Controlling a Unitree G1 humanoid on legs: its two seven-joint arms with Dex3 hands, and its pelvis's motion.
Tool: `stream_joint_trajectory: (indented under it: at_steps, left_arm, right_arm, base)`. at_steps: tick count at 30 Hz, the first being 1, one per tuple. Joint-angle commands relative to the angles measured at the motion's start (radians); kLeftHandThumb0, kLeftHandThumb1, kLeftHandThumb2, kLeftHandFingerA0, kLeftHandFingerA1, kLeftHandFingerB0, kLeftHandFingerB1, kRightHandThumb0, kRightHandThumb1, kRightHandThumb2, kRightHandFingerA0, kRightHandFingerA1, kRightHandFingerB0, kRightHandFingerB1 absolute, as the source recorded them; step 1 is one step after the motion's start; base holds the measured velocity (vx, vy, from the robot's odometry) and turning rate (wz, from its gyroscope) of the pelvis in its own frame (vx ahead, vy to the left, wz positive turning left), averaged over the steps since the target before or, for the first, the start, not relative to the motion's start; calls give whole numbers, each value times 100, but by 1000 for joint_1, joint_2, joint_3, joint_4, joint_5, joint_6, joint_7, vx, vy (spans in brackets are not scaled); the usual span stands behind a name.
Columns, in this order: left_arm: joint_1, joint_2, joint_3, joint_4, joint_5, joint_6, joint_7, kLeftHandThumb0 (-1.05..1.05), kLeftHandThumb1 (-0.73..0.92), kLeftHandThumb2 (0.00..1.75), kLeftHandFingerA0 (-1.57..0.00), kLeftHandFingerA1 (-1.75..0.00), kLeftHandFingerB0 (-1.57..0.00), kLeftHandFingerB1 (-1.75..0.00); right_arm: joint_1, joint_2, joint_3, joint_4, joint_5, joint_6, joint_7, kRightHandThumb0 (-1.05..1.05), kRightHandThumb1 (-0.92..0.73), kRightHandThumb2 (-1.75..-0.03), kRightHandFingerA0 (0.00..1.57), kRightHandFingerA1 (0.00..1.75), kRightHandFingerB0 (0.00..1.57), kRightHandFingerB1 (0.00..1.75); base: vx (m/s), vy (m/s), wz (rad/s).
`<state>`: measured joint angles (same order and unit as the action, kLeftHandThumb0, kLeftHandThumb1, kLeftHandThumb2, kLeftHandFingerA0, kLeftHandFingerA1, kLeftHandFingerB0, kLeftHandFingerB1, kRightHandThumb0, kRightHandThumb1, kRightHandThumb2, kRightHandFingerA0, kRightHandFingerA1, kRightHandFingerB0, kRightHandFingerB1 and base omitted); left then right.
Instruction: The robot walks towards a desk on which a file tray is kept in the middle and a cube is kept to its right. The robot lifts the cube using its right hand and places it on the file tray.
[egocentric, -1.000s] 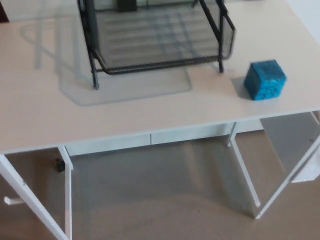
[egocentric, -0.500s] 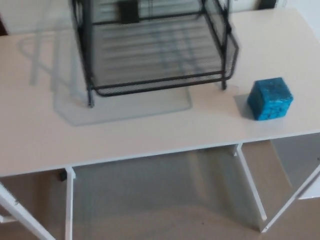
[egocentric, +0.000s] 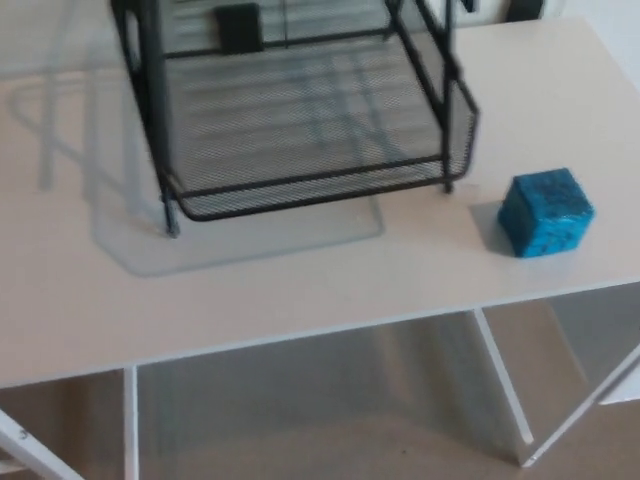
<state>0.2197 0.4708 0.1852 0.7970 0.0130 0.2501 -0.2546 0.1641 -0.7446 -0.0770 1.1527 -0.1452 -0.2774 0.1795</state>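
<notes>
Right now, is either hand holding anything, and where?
Nothing held. No hand is in view; the cube sits on the desk, right of the tray.

The tray (egocentric: 310, 186) runs off the top edge, its upper part unseen. The desk (egocentric: 300, 285) is cut at both sides, its legs (egocentric: 503, 390) at the bottom.

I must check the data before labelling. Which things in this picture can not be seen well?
Head view:
1. File tray: its upper part is cut off by the top edge.
2. Dark object behind the tray: blurred, so it cannot be identified.
3. Both robot hands: out of frame.
</notes>
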Motion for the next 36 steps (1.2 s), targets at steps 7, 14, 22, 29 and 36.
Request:
stream_joint_trajectory:
  at_steps: [7, 14, 22, 29, 36]
  left_arm:
    - [92, 9, 31, -62, -14, -8, 9, -80, 60, 98, -8, -59, 0, -46]
    - [99, 12, 19, -46, 4, -11, 24, -79, 60, 98, -10, -60, 0, -43]
    - [132, 27, 35, -45, -13, -44, 18, -76, 59, 96, -2, -57, 0, -44]
    - [125, 30, 47, -43, -30, -46, -1, -77, 62, 97, -7, -60, -2, -48]
    - [145, 24, 51, -120, -44, -52, -26, -75, 66, 101, -20, -61, -6, -49]
  right_arm:
    - [83, 5, -19, -80, 17, 2, 15, -63, -67, -60, 24, 30, 0, 25]
    - [51, 22, -29, -53, 24, 4, 0, -64, -51, -82, 19, 44, 0, 24]
    - [77, 46, -38, -65, 37, -18, 5, -62, -65, -59, 25, 30, 0, 25]
    - [38, 69, -311, -157, 288, -37, 90, -60, -50, -79, 32, 46, 3, 26]
    - [-205, -104, -438, -624, 265, 239, 2, -91, -57, -90, 15, 55, 0, 21]
  base:
    - [54, 16, 6]
    - [0, 0, 0]
    - [0, 0, 0]
    - [0, 0, 0]
    - [0, 0, 0]
